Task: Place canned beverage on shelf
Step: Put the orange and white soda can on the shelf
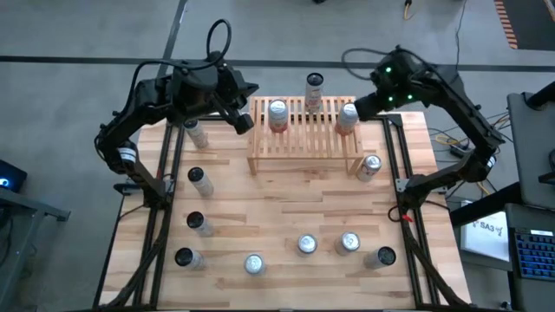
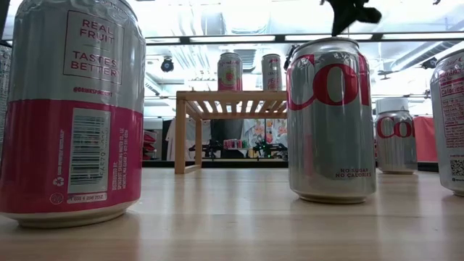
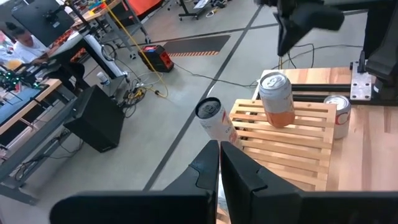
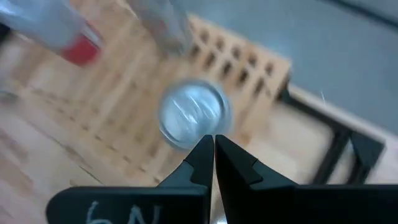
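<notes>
- Right hand (image 1: 357, 107), fingers pressed together and empty, hangs just above the can (image 1: 347, 117) at the shelf's (image 1: 305, 146) right end; a downward drift could topple it.
- Left hand (image 1: 245, 124), fingers together, hovers beside the shelf's other end, near another can (image 1: 277, 113); a swing could clip it.
- Loose cans wait on the worktop (image 1: 286, 212).

Pink can (image 2: 70, 109): "REAL FRUIT TASTES BETTER"; silver can (image 2: 331, 119): "NO SUGAR"
</notes>
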Robot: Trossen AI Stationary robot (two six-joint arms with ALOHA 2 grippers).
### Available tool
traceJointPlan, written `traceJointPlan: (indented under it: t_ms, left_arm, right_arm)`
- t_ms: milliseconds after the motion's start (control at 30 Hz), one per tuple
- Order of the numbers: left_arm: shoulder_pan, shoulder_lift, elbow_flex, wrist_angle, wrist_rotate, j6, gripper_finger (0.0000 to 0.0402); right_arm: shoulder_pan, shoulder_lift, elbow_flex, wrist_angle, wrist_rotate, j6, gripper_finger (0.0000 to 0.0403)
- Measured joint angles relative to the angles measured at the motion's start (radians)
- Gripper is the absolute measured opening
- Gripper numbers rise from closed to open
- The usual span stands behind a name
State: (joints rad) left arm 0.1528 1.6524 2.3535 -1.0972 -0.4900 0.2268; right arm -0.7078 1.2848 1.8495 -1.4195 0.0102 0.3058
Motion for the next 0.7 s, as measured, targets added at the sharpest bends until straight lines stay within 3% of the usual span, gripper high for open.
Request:
traceJointPlan:
  t_ms: [167,333,500,700]
  left_arm:
    - [0.003,0.000,0.000,0.003,0.000,0.000,0.0000]
    - [0.007,0.000,0.000,0.005,0.000,0.000,0.0000]
    - [0.006,0.000,0.000,0.004,0.000,-0.007,0.0000]
    - [0.006,0.000,0.000,0.004,0.000,-0.007,0.0000]
  right_arm:
    - [0.000,-0.003,0.034,0.165,-0.097,-0.111,0.0009]
    - [0.000,0.001,-0.030,0.331,-0.183,-0.142,0.0009]
    - [0.000,0.020,-0.112,0.331,-0.180,-0.134,0.0009]
    - [0.001,0.020,-0.183,0.324,-0.099,-0.093,0.0009]
